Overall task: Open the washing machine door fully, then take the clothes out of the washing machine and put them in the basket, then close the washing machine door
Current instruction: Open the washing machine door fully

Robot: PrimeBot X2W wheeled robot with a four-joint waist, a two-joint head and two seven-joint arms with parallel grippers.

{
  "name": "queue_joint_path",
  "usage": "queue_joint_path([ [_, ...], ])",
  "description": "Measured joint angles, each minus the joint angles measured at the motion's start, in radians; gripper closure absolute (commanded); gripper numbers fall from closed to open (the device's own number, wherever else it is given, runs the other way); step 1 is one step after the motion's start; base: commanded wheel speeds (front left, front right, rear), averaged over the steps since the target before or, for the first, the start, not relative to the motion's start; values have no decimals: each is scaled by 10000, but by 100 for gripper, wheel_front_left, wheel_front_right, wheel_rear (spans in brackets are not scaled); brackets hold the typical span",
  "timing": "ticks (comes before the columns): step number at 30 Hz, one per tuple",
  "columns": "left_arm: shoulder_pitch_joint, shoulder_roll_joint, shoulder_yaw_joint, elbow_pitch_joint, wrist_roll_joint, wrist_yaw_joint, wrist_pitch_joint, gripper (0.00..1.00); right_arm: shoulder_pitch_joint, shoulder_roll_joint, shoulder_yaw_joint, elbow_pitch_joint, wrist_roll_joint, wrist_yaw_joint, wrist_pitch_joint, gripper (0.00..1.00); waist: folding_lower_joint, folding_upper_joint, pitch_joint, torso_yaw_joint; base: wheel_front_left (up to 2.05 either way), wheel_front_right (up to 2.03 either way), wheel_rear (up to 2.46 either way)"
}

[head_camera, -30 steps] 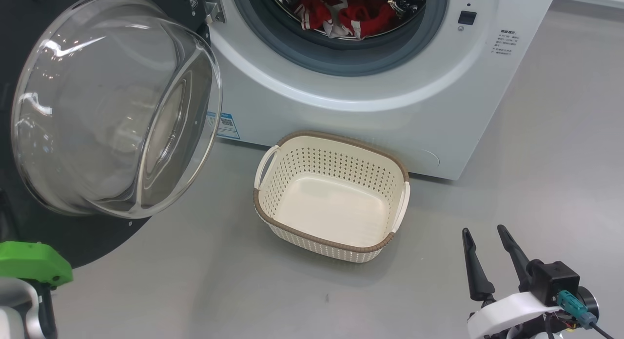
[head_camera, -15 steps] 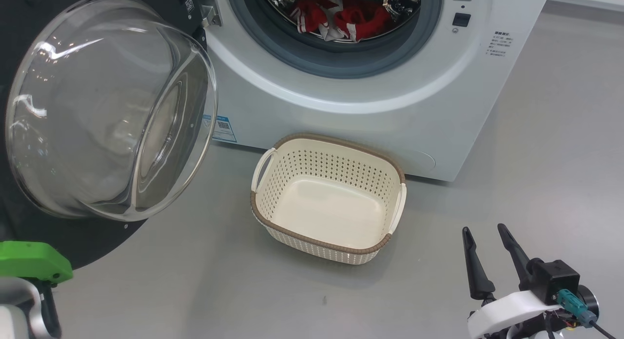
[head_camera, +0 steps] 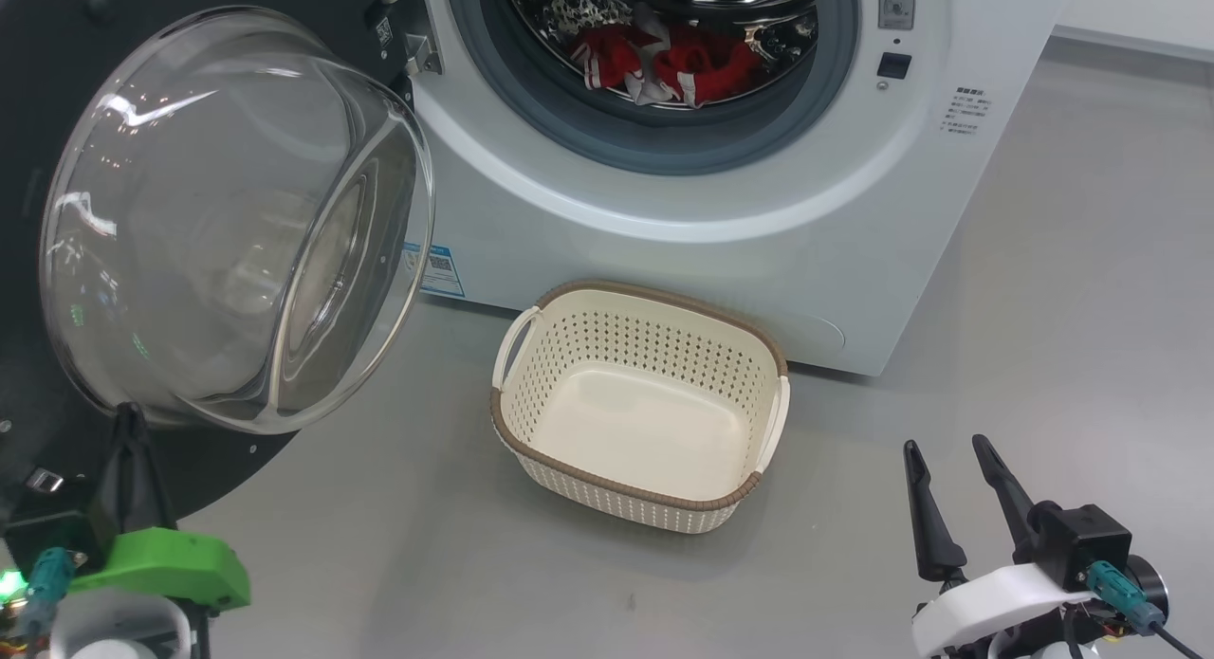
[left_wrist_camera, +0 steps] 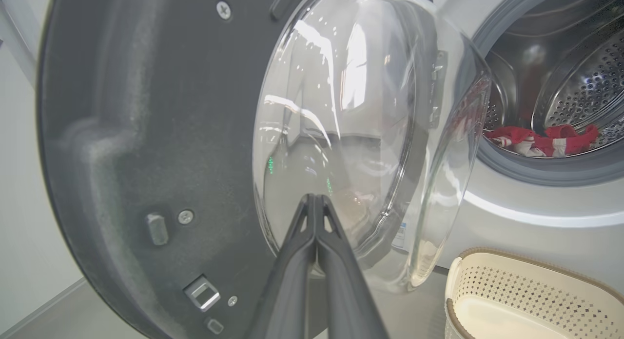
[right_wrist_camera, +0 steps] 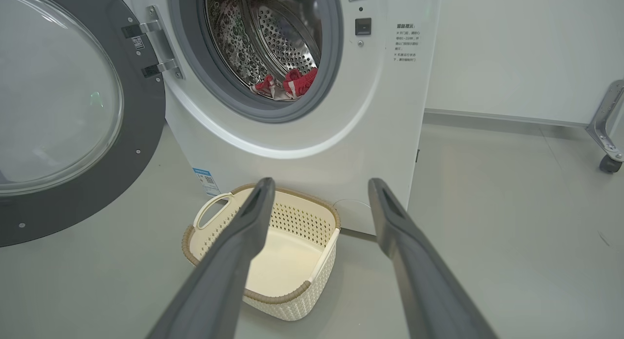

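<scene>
Here the left gripper (left_wrist_camera: 316, 198), pinched shut and empty, points at the washing machine door (left_wrist_camera: 146, 109) close ahead; the right gripper (head_camera: 944, 441) gapes, the basket (head_camera: 654, 294) ahead to its left.

White front-loading washing machine (head_camera: 721, 232): black-rimmed door (head_camera: 237, 223) stands swung open on the left. Red-and-white clothes (head_camera: 669, 66) lie inside the steel drum. Cream perforated basket (head_camera: 645, 346) sits upright and empty, just before the machine.
</scene>
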Motion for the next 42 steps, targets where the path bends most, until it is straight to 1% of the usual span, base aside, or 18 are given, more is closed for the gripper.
queue_joint_path([
  [9,629,-184,-1011,-359,54,-439,-44,100,-4,31,115,19,-23,13,0,0,0,0,-134,14,0,0,0],
  [12,862,-201,-1287,-416,50,-581,-33,100,-7,88,211,48,-25,86,0,0,0,0,-165,-88,0,0,0],
  [19,1020,-234,-2000,-612,35,-867,54,100,-30,104,222,190,-27,84,0,0,0,0,-191,-470,0,0,0],
  [20,1021,-236,-2048,-640,29,-869,54,87,-38,104,215,211,-27,84,0,0,0,0,-194,-536,0,0,0],
  [22,1021,-236,-2134,-685,-48,-871,56,51,-64,104,196,219,-27,81,0,0,0,0,-198,-675,0,0,0],
  [23,1021,-236,-2186,-669,-82,-872,102,17,-78,102,188,219,-35,81,0,0,0,0,-199,-746,0,0,0],
  [24,1024,-242,-2220,-658,-82,-872,130,0,-84,104,182,215,-69,77,0,0,0,0,-199,-821,0,0,0],
  [31,1024,-244,-2274,-623,-98,-849,174,0,-292,150,127,134,-155,73,0,0,0,0,-176,-1378,0,0,0],
  [42,1023,-249,-2224,-558,-176,-466,174,0,-298,161,88,171,-171,73,0,0,0,0,-132,-2316,0,0,0],
])
